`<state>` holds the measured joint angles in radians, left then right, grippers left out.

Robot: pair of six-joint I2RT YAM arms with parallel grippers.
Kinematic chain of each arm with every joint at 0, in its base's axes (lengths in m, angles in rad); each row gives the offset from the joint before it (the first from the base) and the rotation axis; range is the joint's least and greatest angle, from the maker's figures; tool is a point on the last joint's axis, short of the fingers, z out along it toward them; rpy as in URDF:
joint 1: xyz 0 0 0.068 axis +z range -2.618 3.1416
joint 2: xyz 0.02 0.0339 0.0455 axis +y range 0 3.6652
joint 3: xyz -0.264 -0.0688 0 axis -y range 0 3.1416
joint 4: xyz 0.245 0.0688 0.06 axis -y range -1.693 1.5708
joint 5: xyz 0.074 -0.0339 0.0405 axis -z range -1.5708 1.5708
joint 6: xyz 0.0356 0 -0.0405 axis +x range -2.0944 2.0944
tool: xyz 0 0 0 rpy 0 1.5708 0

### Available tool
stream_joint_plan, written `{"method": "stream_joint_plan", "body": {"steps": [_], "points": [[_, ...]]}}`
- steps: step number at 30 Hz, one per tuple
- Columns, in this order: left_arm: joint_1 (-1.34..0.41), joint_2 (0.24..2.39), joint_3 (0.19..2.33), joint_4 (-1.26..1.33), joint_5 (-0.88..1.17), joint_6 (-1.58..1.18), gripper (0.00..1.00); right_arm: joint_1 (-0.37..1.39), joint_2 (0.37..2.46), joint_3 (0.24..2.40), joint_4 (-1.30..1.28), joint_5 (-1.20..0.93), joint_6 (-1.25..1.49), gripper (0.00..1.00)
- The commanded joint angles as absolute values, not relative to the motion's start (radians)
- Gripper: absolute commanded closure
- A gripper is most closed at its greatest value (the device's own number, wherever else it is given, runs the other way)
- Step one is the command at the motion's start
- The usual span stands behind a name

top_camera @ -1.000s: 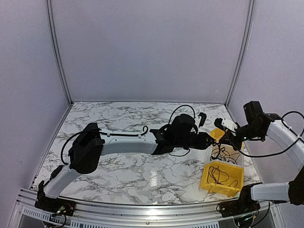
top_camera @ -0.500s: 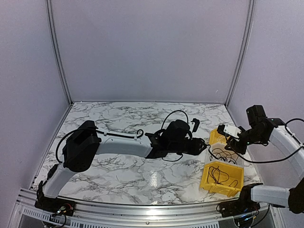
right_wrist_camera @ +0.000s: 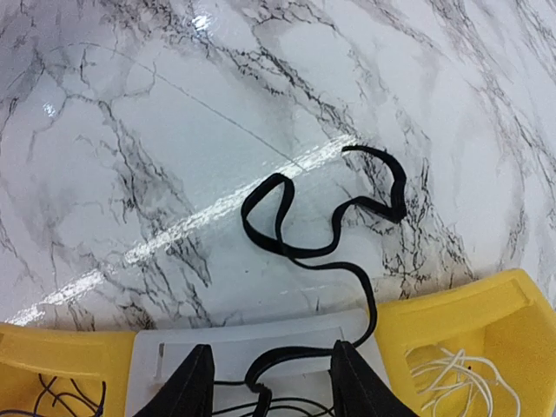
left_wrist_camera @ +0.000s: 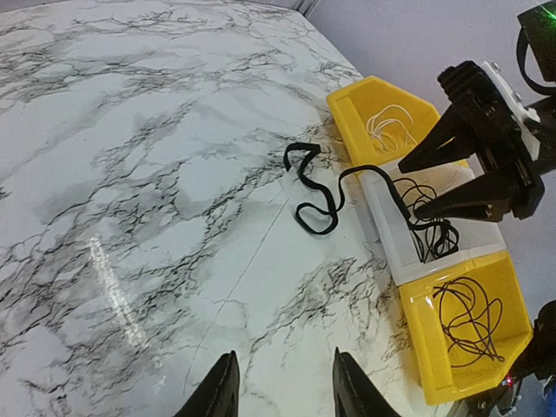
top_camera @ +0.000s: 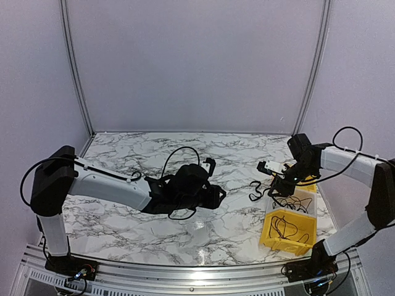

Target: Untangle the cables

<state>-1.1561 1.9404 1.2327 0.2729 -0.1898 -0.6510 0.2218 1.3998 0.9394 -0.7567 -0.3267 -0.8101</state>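
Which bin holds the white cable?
The far yellow bin; the white cable lies in it. The middle white bin and near yellow bin hold black wires.

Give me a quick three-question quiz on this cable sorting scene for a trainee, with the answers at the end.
1. Fill in: the left claw and the right claw are both ____.
2. True or false: the black cable lies wholly inside the white bin.
3. What holds the white cable? A) the far yellow bin B) the white bin C) the right claw

Key: 1 open; 2 false, since it trails out onto the table; 3 A.
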Motion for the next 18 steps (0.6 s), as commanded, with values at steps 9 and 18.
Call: {"method": "stream_joint_plan", "body": {"steps": [9, 18], "points": [[-1.158, 1.790, 1.020, 0.293, -0.243, -0.688, 0.62, 0.318, 1.667, 1.099, -0.669, -0.356, -0.729, 0.56], [-1.163, 1.784, 1.008, 0.295, -0.238, -0.686, 0.65, 0.322, 1.790, 1.141, -0.641, -0.317, -0.716, 0.68]]}}
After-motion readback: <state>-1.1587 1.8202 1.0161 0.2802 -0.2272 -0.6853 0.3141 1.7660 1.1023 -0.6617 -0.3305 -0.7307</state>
